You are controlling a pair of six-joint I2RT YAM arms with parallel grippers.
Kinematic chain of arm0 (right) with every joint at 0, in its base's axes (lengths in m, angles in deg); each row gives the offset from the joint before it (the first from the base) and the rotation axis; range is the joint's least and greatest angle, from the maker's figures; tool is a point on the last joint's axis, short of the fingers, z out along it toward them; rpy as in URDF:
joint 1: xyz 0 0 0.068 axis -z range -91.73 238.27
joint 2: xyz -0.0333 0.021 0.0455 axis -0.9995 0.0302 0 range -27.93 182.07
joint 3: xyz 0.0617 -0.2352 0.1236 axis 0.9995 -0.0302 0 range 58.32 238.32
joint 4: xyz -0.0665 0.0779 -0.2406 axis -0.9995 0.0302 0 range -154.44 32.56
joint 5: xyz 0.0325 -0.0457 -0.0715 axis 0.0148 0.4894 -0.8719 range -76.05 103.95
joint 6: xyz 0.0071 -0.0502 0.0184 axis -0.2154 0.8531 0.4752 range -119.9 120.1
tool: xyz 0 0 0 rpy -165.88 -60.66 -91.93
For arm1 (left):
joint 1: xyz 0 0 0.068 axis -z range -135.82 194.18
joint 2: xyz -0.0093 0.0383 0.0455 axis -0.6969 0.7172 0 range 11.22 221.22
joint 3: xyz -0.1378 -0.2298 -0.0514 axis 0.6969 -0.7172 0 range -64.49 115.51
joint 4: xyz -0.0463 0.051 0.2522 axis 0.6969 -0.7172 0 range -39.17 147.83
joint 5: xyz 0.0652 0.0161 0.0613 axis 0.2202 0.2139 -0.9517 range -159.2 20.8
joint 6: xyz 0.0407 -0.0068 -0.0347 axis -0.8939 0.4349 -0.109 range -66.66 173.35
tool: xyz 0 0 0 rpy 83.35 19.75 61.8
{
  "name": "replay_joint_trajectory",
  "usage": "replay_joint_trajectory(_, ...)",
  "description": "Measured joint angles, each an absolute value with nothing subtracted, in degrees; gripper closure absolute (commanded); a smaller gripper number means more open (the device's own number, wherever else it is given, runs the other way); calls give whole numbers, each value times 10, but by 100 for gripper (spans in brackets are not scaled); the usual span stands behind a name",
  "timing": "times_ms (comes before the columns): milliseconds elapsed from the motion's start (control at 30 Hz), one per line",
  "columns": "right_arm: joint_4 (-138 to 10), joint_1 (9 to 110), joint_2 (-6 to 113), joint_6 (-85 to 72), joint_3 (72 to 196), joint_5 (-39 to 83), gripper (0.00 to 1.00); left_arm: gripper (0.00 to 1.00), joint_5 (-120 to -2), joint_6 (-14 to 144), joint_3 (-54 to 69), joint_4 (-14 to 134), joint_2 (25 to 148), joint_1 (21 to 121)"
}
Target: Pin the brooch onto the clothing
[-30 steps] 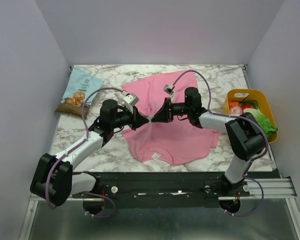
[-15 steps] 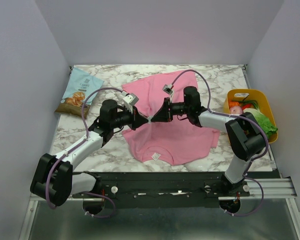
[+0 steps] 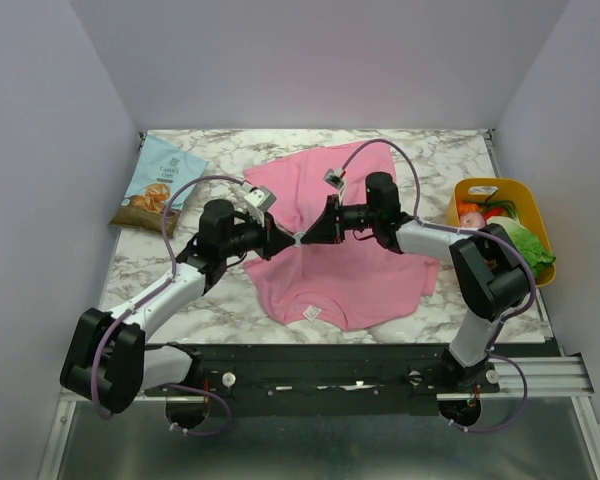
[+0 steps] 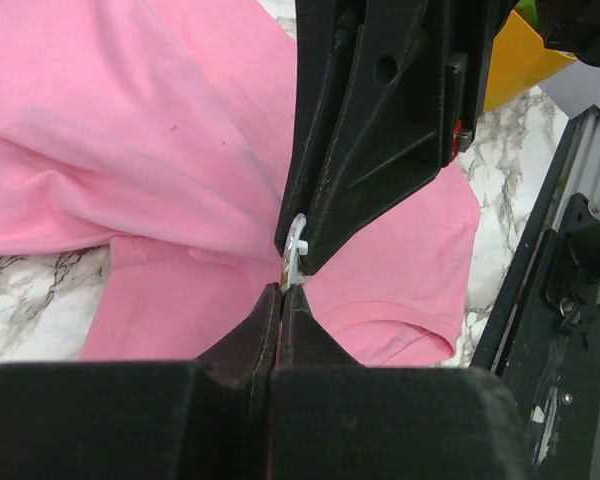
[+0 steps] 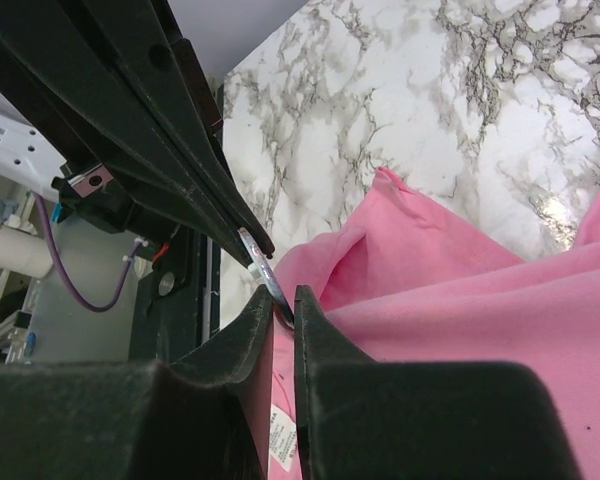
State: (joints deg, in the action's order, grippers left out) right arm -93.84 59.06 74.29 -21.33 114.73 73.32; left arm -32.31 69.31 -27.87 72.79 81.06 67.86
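Matt cloth T-shirt (image 3: 352,278), shiny metal brooch (image 4: 296,241)

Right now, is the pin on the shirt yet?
Not yet, I think. Done: the brooch is picked up. In hand: the left gripper and right gripper pinch it together, tip to tip, above the edge of the pink T-shirt. Left: fastening it to the cloth.

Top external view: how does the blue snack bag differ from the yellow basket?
The snack bag lies flat at the far left of the table; the yellow basket stands at its right edge. The bag is light blue and thin; the basket is open-topped, holding produce. Both rest on the table beside the pink T-shirt.
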Motion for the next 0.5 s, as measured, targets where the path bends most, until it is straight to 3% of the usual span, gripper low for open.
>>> replay_joint_trajectory(133,-938,587,743,-212,1147,730,80,100,-338,693,-287,725,798,679)
replay_joint_trajectory(267,-935,583,743,-211,1148,721,60,100,-361,693,-300,718,776,683)
replay_joint_trajectory(500,-924,581,737,-203,1147,692,39,100,-407,693,-307,709,746,685)
